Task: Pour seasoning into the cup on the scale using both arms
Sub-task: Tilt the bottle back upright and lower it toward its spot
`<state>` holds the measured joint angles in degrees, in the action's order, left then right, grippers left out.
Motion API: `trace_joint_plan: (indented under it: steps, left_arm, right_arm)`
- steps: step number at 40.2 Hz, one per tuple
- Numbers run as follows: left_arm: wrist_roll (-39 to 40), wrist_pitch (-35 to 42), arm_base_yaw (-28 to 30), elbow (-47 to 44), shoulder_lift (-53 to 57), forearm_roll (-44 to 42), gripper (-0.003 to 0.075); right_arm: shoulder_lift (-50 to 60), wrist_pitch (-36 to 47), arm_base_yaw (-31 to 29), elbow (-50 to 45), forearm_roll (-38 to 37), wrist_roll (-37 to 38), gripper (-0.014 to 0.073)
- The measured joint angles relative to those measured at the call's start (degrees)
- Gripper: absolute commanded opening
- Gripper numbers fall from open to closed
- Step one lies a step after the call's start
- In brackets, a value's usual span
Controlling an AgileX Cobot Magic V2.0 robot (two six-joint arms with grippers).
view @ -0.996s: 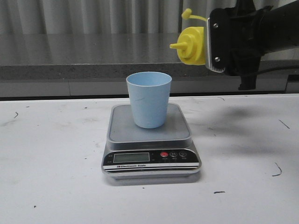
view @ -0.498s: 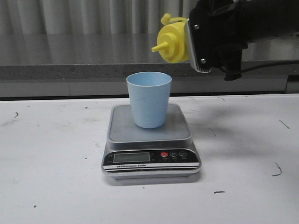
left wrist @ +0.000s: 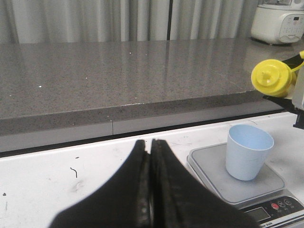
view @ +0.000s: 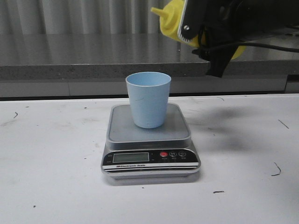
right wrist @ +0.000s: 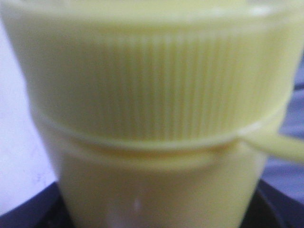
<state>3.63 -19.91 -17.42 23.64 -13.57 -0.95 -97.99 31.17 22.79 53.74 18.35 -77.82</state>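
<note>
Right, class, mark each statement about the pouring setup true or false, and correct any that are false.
1. The cup stands upright on the scale. True.
2. The right gripper holds the seasoning on its side, nozzle pointing towards the robot's left. True.
3. The left gripper is wide open around the cup. False: its fingers are pressed together, apart from the cup.
4. The nozzle tip rests on the cup's rim. False: the bottle is well above the cup.
5. The cup lies tipped over on the table. False: it stands on the scale's platform.
</note>
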Motion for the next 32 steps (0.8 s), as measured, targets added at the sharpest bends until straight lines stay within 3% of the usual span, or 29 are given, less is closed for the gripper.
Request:
trace_joint_plan:
  steps: [9,14,22,32]
  left_arm:
    - [0.00,0.00,0.00,0.00,0.00,0.00,-0.0020]
    - [0.00,0.00,0.00,0.00,0.00,0.00,-0.0020]
    - [0.00,0.00,0.00,0.00,0.00,0.00,-0.0020]
    - [0.00,0.00,0.00,-0.08,0.00,0.00,-0.0020]
  right_arm:
    - [0.00,-0.03,2.17,0.00,24.89,9.60,0.0214]
    - [0.76,-4.49,1.68,0.00,32.98,17.03,0.0214]
    - [2.61,-11.02,1.67,-0.34,34.74,29.80,0.0214]
    - [4.14,-9.49,1.67,-7.02,30.44,47.73,0.0214]
